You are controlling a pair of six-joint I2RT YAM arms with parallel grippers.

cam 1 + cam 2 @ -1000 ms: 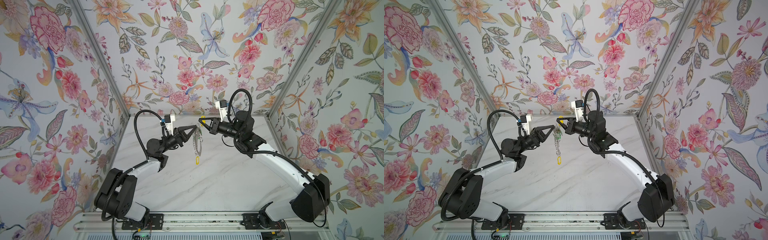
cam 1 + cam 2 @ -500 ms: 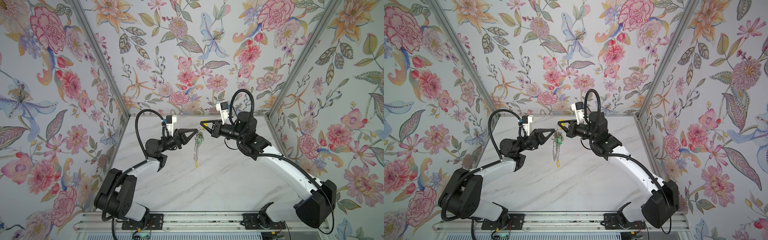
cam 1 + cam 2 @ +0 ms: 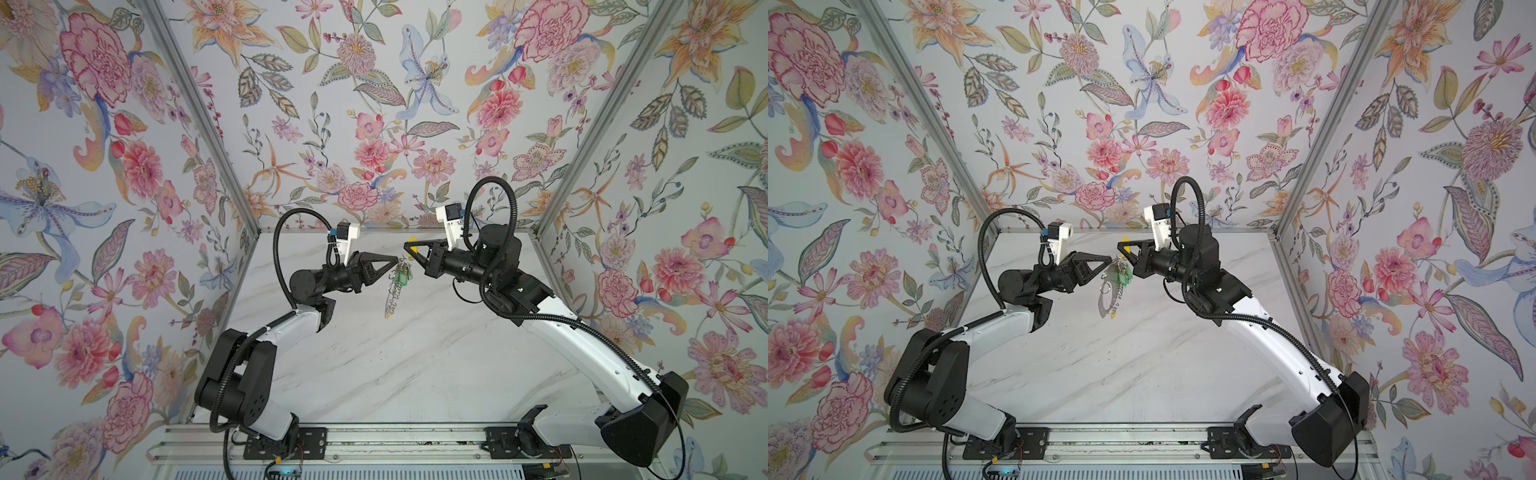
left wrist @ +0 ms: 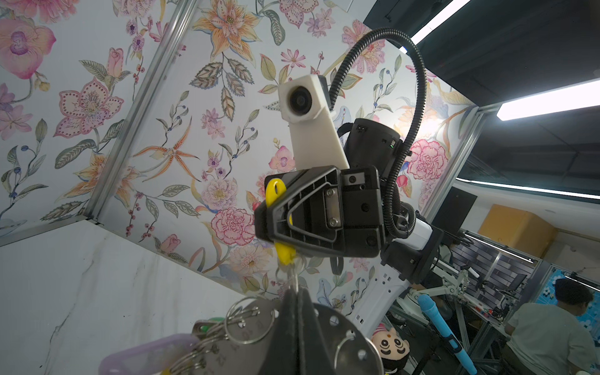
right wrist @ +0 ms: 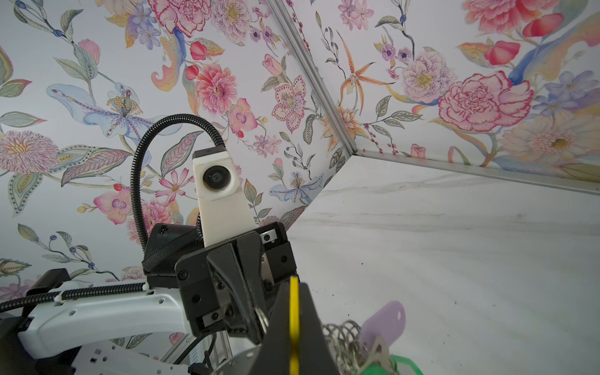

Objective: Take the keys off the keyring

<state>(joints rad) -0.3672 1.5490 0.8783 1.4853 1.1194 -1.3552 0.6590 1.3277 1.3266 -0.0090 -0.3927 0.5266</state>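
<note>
The left hand (image 3: 398, 261) is clenching on the top edge of the keyring (image 3: 1106, 301). In the left wrist view its fingertips (image 4: 282, 328) are pressing the grey plate from both sides. The right hand (image 3: 406, 247) is facing it, very near, and is grasping the yellow-tagged key (image 4: 275, 191) by its tag. The tag is sticking out on both sides of the shut jaws. The keyring is hanging in the air between the two hands, above the marble bench (image 3: 395, 365). A green-tagged key (image 3: 1123, 277) and a lilac-tagged key (image 5: 384, 321) are hanging among the wire loops (image 4: 245, 321) near the top of the plate. Behind, the floral walls (image 3: 374, 124) are enclosing the bench.
</note>
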